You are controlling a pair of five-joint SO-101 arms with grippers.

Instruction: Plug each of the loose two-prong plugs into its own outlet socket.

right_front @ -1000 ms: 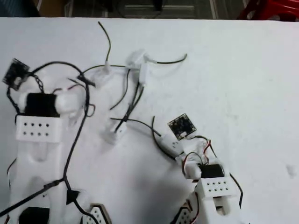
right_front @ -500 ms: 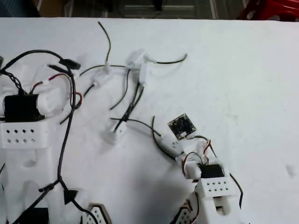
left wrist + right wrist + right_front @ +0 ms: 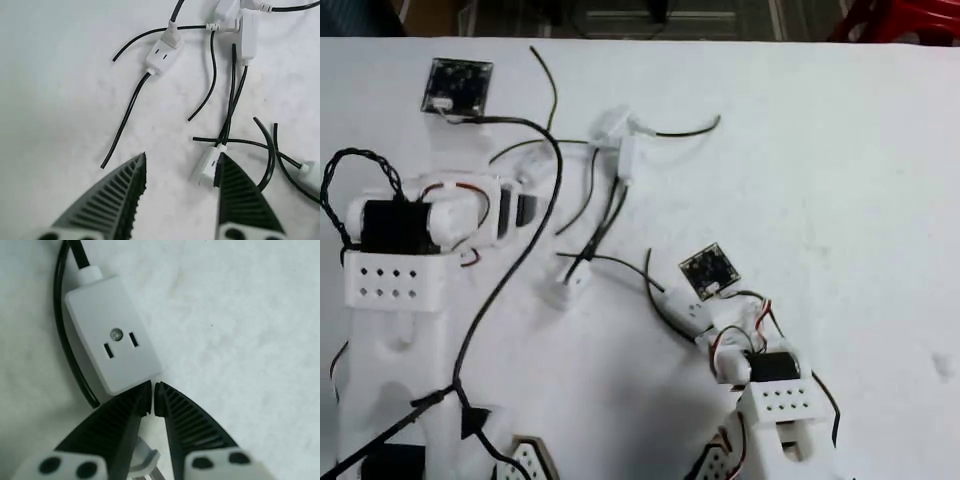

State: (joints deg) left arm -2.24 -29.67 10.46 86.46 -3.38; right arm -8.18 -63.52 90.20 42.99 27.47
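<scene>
Loose plug (image 3: pixel 568 288) seen unplugged near table (image 3: pixel 840 180) centre. Left gripper (image 3: pixel 181 156), fingers spread, swung back from 9 o'clock edge toward it; pickup judged next. Right gripper (image 3: pixel 152 399) closed, tips at outlet socket (image 3: pixel 112 335), 5 o'clock.

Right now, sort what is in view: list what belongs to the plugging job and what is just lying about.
Job:
- outlet socket at the tip of the right gripper
- two-slot socket
- white cord end by the open left gripper
- cluster of cord ends

Lying about:
- red object beyond the table
</scene>
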